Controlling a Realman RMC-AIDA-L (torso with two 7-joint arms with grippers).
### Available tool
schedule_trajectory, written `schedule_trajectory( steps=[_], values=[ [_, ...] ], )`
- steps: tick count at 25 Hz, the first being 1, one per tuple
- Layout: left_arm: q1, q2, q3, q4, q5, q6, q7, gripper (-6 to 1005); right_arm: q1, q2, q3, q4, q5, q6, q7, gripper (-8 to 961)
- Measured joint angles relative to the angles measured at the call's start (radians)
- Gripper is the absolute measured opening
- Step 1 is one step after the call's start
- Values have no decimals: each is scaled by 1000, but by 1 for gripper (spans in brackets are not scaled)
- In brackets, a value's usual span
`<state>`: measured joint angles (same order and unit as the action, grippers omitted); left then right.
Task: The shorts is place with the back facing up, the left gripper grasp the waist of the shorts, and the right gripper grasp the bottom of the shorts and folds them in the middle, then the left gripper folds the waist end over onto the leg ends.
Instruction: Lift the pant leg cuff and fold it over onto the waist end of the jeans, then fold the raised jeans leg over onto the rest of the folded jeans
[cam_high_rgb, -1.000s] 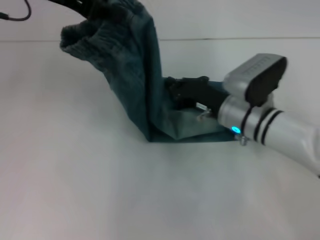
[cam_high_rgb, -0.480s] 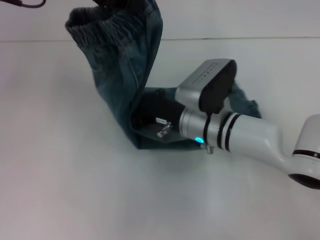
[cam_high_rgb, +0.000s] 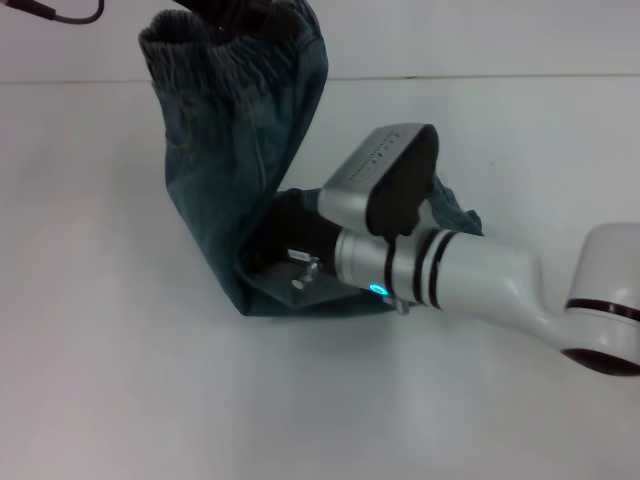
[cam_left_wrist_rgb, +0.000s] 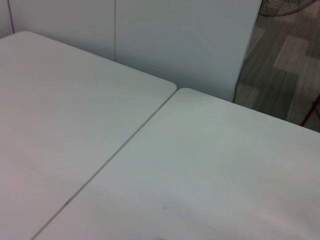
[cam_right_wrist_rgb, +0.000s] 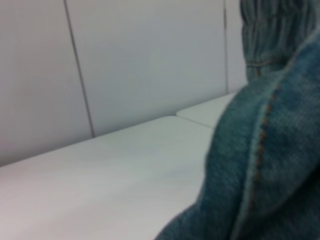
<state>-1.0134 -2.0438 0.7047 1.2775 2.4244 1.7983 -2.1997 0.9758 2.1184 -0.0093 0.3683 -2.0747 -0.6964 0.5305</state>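
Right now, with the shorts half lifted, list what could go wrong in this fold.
1. The waist of the shorts hangs high from the left gripper at the picture's top edge; if that hold slips, the raised cloth would likely drop in a heap.
2. The right gripper sits low inside the fold of the shorts on the table; pulling out may drag the bottom layer and skew the crease.

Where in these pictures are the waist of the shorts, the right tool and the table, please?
the waist of the shorts (cam_high_rgb: 215, 52): head view, on the ruffled elastic band, lifted high.
the right tool (cam_high_rgb: 300, 270): head view, on its black end inside the folded denim.
the table (cam_high_rgb: 120, 380): head view, on bare white surface.
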Motion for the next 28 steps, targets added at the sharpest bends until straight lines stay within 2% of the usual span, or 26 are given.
schedule_trajectory(
  steps=[6,9,13,18,20,24,28],
  values=[
    [6,-23,1,-5,-1,-12,9,106,-110,-8,9,-75,-2,-70,-8,-2],
    [11,-48,7,-7,-3,-21,20,106,-176,-12,34,-142,2,-157,-8,-1],
    [22,-77,56,-12,-3,-43,25,106,-246,-17,136,-223,6,-230,-9,-1],
    [40,-115,175,-58,-7,-136,26,106,-315,-23,338,-310,18,-376,0,-1],
    [48,-121,246,-105,-26,-203,23,106,-337,-27,399,-320,47,-430,6,-1],
    [49,-122,370,-240,-94,-349,22,106,-378,-31,447,-337,153,-521,39,-2],
    [50,-125,474,-339,-173,-495,28,105,-404,-30,451,-341,231,-546,65,-2]
  ],
)
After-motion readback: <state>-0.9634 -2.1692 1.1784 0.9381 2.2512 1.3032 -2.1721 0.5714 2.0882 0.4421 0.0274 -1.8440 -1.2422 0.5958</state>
